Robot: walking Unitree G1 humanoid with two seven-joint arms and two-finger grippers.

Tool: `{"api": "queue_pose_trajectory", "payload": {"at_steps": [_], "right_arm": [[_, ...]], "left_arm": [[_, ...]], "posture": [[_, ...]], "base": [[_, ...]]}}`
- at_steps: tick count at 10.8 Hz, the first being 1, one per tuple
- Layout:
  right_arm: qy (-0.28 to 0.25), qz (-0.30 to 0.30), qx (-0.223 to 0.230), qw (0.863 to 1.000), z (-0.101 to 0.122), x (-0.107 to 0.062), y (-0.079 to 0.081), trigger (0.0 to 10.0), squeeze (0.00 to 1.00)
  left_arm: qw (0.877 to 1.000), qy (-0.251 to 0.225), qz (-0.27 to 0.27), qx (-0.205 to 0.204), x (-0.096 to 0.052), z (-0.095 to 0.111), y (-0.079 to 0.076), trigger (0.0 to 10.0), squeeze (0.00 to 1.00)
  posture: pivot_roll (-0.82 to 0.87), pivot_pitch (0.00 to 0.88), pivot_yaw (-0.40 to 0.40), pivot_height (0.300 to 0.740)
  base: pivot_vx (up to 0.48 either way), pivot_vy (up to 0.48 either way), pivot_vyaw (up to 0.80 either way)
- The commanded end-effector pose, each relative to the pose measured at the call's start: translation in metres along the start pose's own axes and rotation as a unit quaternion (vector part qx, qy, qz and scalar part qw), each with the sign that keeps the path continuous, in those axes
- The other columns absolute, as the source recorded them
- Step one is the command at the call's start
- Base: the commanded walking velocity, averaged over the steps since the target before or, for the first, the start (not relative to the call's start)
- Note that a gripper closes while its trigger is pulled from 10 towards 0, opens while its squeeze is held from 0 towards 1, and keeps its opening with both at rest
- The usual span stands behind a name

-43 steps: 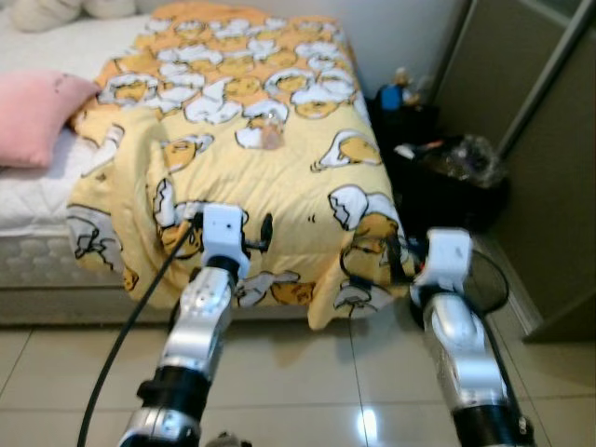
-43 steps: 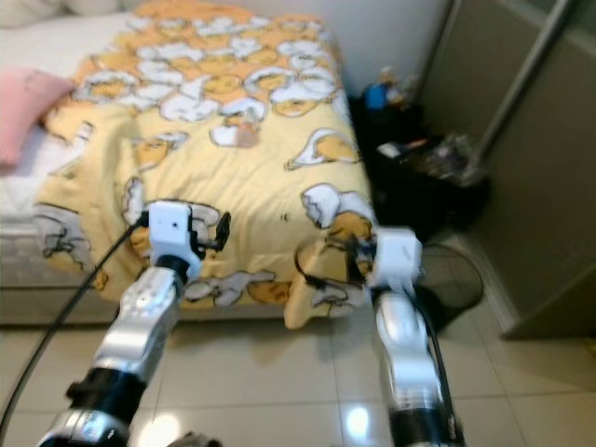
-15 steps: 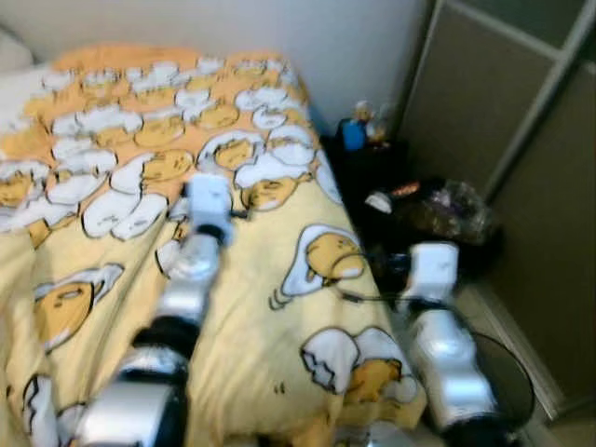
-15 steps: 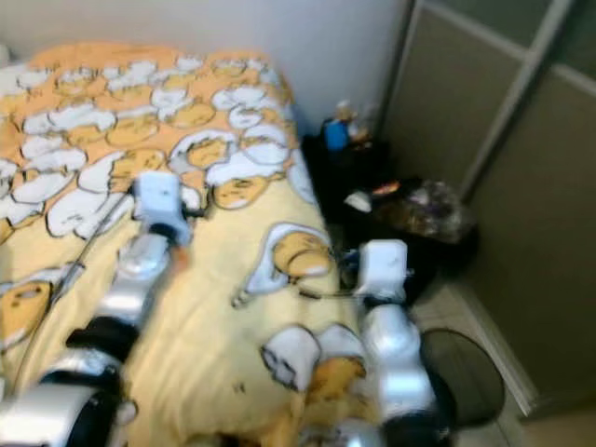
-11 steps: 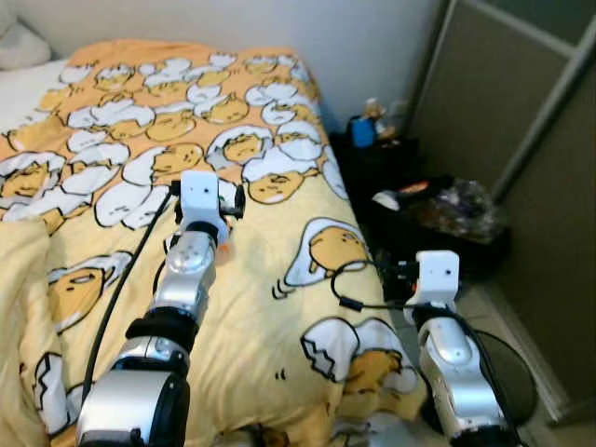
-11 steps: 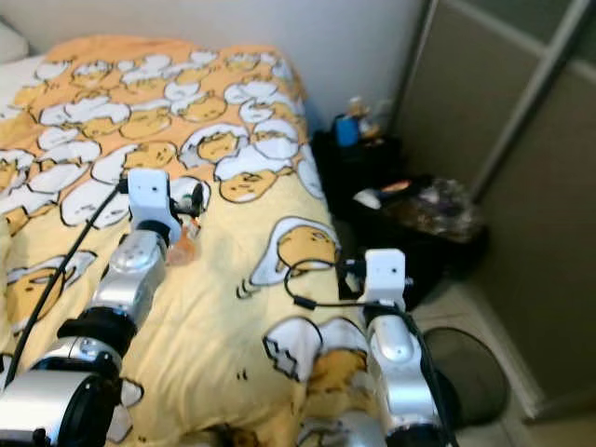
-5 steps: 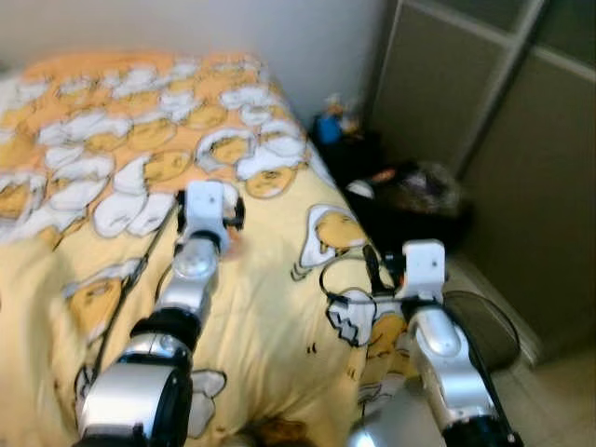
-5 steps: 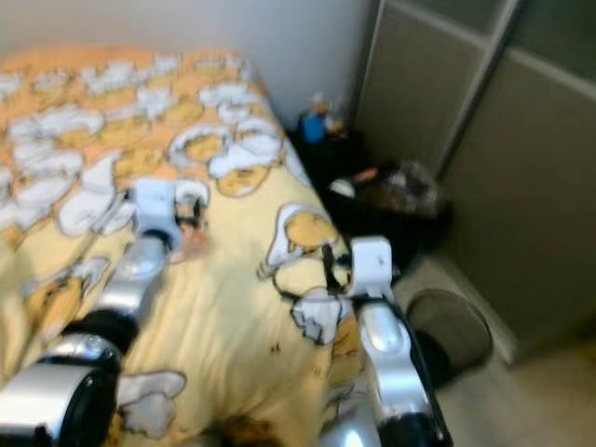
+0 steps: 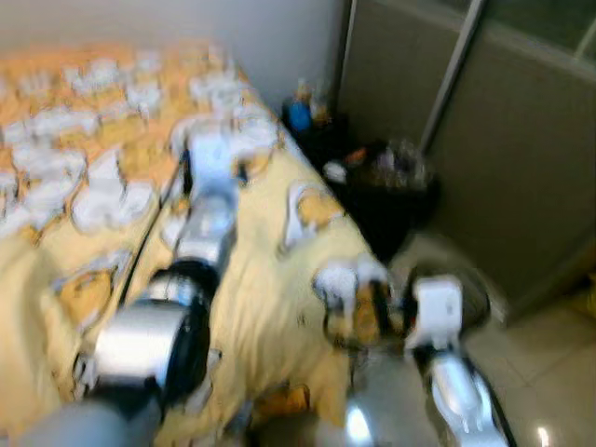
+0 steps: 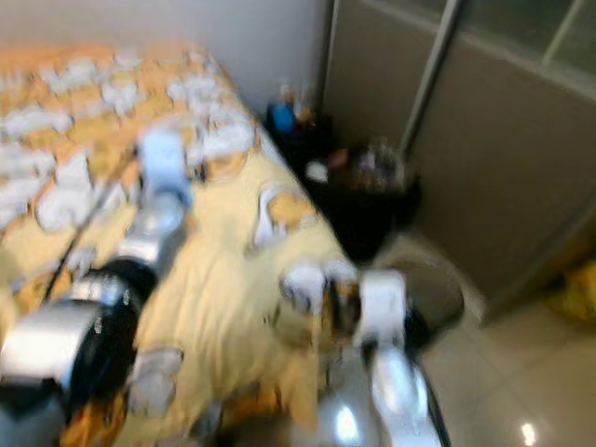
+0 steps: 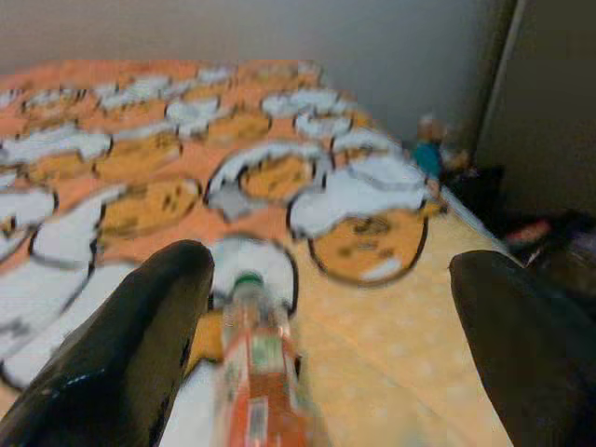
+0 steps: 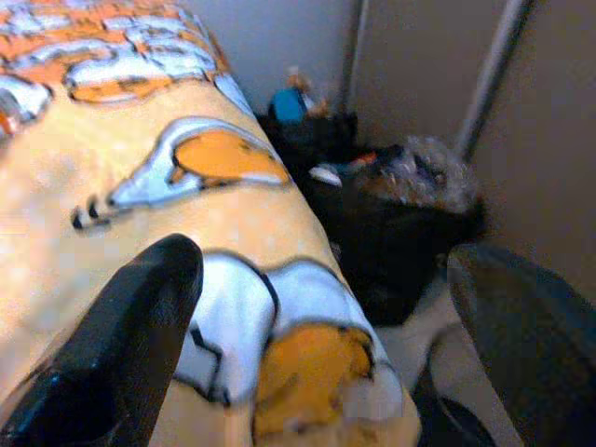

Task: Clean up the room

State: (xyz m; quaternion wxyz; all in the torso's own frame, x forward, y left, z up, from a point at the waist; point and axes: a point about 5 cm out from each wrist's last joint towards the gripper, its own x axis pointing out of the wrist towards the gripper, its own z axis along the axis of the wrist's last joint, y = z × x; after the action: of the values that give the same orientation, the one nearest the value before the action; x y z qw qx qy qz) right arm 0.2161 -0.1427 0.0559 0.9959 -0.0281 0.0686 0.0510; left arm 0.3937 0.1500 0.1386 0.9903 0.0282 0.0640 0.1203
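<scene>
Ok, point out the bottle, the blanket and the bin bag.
bottle (image 11: 253,368): left wrist view, on its orange label.
blanket (image 11: 391,372): left wrist view, on a plain yellow patch.
bin bag (image 12: 391,237): right wrist view, on its black side.

Pretty blurry shot of a bedroom. A bed (image 9: 270,307) takes up the left side, covered by a yellow blanket (image 10: 214,279) printed with white and orange cartoon eggs, draped over the foot edge. Behind it is a plain pale wall (image 9: 270,37). To the right run tall grey-brown sliding wardrobe doors (image 10: 521,177) with a light metal frame. The floor (image 9: 549,372) is glossy pale tile catching light reflections. Dark clutter (image 9: 386,186) sits in the corner between bed and doors.
</scene>
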Motion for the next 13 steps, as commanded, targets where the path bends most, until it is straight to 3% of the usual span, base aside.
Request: {"api": "queue_pose_trajectory", "payload": {"at_steps": [1, 2, 4, 7, 9, 11, 12, 13], "right_arm": [[-0.013, 0.007, -0.011, 1.000, 0.010, -0.010, 0.002, 10.0, 0.00], [-0.007, 0.014, -0.019, 1.000, 0.012, -0.026, 0.003, 10.0, 0.00], [0.012, 0.027, -0.025, 0.999, 0.015, -0.047, 0.006, 10.0, 0.00], [0.030, 0.035, -0.024, 0.999, 0.017, -0.056, 0.010, 10.0, 0.00], [0.037, 0.035, -0.024, 0.998, 0.018, -0.057, 0.011, 10.0, 0.00], [0.041, 0.044, -0.006, 0.998, 0.020, -0.057, 0.014, 10.0, 0.00], [0.059, 0.173, 0.019, 0.983, 0.023, -0.059, 0.041, 10.0, 0.00], [0.058, 0.183, 0.015, 0.981, 0.025, -0.057, 0.042, 10.0, 0.00]], "left_arm": [[0.999, 0.021, 0.030, -0.002, 0.001, -0.004, 0.007, 10.0, 0.00], [0.997, 0.029, 0.065, -0.002, 0.002, -0.007, 0.020, 10.0, 0.00], [0.996, 0.041, 0.080, -0.008, 0.003, -0.012, 0.030, 10.0, 0.00], [0.991, 0.062, 0.122, -0.011, 0.004, -0.019, 0.057, 10.0, 0.00], [0.991, 0.070, 0.113, -0.010, 0.005, -0.021, 0.062, 10.0, 0.00], [0.990, 0.092, 0.102, 0.019, 0.004, -0.027, 0.064, 10.0, 0.00], [0.987, 0.099, 0.126, 0.022, 0.004, -0.029, 0.074, 10.0, 0.00], [0.987, 0.097, 0.127, 0.025, 0.004, -0.028, 0.075, 10.0, 0.00]], "posture": [[-0.19, 0.117, -0.004, 0.736], [-0.23, 0.153, -0.008, 0.736], [-0.24, 0.188, -0.026, 0.736], [-0.25, 0.199, -0.035, 0.736], [-0.25, 0.204, -0.034, 0.736], [-0.25, 0.208, -0.032, 0.736], [-0.25, 0.214, -0.033, 0.736], [-0.25, 0.218, -0.037, 0.736]], "base": [[0.000, 0.000, 0.00], [0.000, 0.000, 0.00], [0.000, 0.000, 0.00], [0.000, 0.000, 0.00], [0.000, 0.000, 0.00], [0.000, 0.000, 0.00], [0.000, 0.000, 0.00], [0.000, 0.000, 0.00]]}}
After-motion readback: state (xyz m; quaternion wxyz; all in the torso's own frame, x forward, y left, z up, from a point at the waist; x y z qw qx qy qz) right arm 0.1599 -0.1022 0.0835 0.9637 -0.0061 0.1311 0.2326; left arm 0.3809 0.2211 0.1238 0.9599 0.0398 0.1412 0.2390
